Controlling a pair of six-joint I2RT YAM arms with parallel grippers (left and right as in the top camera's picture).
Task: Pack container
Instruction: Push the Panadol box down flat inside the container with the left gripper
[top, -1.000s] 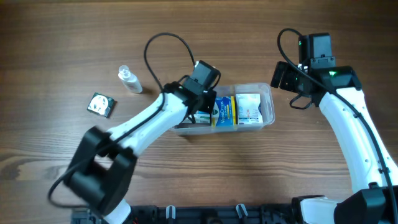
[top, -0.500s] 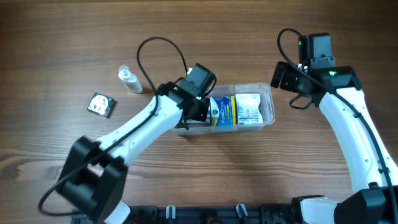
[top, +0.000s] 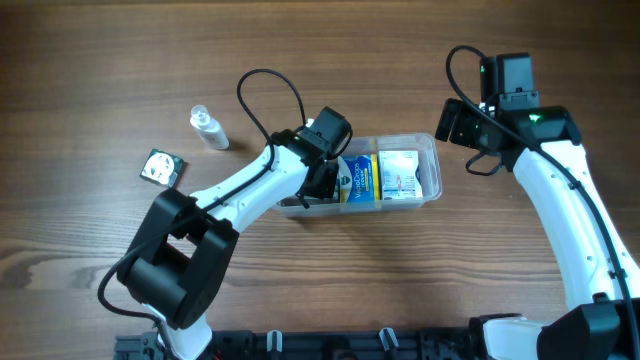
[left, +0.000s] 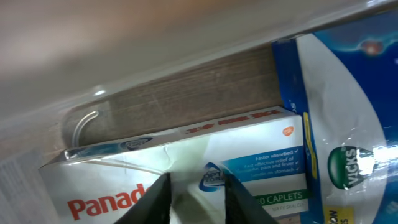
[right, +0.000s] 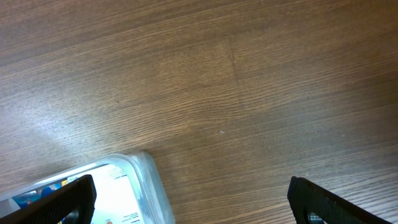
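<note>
The container (top: 430, 150) sits mid-table with boxes lined up inside. The left gripper (left: 194, 186) is down in its left end, fingers slightly parted over the Panadol box (left: 249, 149) and pinching nothing, with the Vicks packet (left: 348, 168) just to the right. The right gripper (right: 191, 182) hovers off the container's far right corner, spread wide and empty above the table (right: 249, 74).
</note>
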